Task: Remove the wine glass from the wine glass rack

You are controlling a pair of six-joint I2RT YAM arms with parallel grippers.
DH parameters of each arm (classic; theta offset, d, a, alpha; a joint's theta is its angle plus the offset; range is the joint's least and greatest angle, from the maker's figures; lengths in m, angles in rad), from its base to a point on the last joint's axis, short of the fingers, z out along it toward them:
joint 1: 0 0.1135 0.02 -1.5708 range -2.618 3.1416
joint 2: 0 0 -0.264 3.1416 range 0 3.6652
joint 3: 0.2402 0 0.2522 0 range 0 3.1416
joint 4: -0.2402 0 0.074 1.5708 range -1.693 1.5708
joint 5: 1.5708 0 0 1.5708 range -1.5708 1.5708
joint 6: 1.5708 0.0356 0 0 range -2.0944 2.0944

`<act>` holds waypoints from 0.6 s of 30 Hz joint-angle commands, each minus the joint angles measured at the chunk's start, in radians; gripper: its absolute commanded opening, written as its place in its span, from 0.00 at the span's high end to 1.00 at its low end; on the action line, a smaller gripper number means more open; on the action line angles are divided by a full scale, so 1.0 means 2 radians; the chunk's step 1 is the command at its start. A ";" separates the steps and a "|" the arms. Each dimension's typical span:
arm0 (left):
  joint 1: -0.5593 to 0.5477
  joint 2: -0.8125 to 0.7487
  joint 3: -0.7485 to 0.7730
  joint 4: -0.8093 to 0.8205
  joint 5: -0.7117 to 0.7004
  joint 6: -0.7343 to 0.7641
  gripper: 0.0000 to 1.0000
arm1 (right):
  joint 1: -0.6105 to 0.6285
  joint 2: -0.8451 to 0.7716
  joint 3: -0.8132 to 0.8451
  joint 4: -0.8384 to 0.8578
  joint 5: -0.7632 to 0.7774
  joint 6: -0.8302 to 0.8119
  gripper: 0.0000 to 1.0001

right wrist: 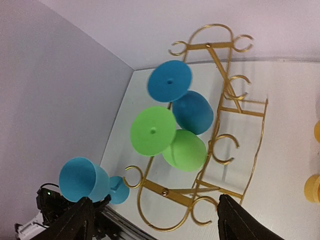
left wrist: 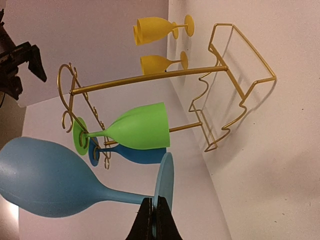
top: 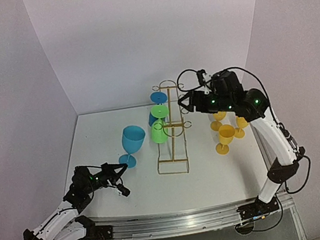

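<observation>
The gold wire wine glass rack [top: 173, 131] stands mid-table. A green wine glass [top: 160, 126] and a dark blue wine glass [top: 157, 103] hang upside down on its left side. A light blue wine glass [top: 133, 141] is upright to the left of the rack, off it. My left gripper [top: 122, 164] is shut on the rim of its foot [left wrist: 164, 180]. My right gripper [top: 185, 101] is open beside the top of the rack, on the right. In the right wrist view its fingers [right wrist: 75, 222] straddle the rack's arched end [right wrist: 172, 192] without touching it, holding nothing.
Three yellow wine glasses [top: 226, 134] stand on the table right of the rack, under my right arm. White walls close in the back and both sides. The table's metal front edge [top: 176, 221] runs between the arm bases.
</observation>
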 commanded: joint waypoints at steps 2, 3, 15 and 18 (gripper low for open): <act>-0.001 0.002 -0.056 0.231 0.066 0.054 1.00 | 0.121 0.098 0.126 -0.031 0.119 -0.129 0.22; -0.001 0.001 -0.059 0.232 0.067 0.054 1.00 | 0.136 0.116 0.142 -0.030 0.121 -0.144 0.22; 0.000 -0.023 -0.059 0.181 0.064 0.058 1.00 | 0.190 0.175 0.155 0.000 0.088 -0.179 0.40; -0.001 -0.018 -0.053 0.184 0.059 0.055 1.00 | 0.192 0.178 0.143 -0.001 0.083 -0.176 0.63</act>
